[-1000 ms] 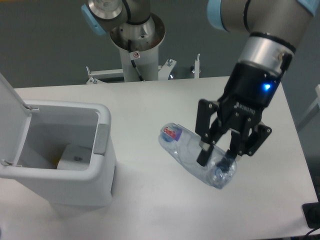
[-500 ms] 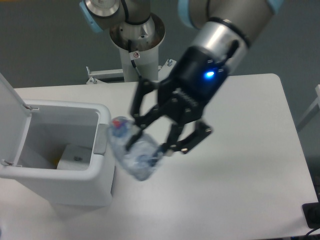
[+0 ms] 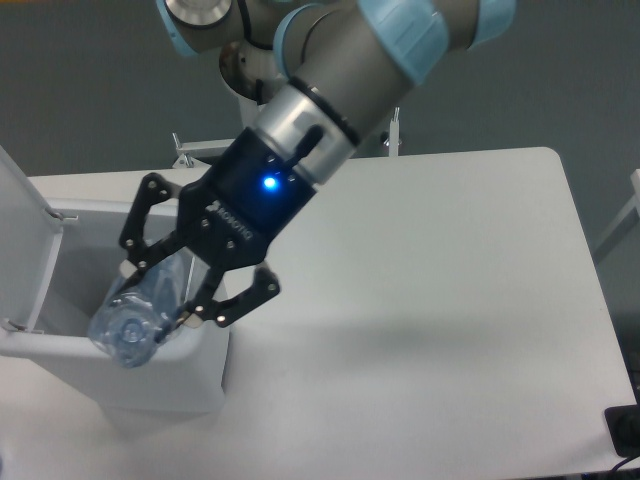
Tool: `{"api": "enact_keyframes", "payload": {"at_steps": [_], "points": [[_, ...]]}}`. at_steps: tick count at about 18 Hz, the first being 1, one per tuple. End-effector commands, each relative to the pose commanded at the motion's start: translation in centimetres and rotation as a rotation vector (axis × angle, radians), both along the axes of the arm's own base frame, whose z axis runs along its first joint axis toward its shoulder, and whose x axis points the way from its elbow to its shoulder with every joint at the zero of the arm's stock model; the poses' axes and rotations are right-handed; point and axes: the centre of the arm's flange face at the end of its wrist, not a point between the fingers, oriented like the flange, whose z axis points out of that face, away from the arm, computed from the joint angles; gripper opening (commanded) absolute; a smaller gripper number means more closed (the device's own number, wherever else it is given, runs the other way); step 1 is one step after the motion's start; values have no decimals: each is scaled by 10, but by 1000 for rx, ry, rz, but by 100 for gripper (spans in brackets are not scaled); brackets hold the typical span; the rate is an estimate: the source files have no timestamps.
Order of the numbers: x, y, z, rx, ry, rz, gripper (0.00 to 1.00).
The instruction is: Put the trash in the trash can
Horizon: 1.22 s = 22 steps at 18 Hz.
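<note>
Camera: gripper (image 3: 165, 290) pinches bottle (image 3: 135, 315) mid-body over trash can (image 3: 200, 350); light, crushable, slippery plastic, probably.

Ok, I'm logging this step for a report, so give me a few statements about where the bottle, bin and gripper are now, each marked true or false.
1. The gripper holds the bottle. True.
2. The bottle lies on the table. False: it is held over the open bin.
3. The bin's lid is shut. False: it stands open.
4. A blue light glows on the gripper. True.
</note>
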Motion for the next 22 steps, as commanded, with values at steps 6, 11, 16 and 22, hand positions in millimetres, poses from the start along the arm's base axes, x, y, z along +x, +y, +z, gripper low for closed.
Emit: {"api": "enact_keyframes", "payload": {"at_steps": [6,11,16,22], "points": [[12,4,-23,-10,14,-41,98],[9,-2,-13,2,24,-31,100],[-22,-23,0,17,39,27,100],[-85,-59,9,36,73,124,100]]}}
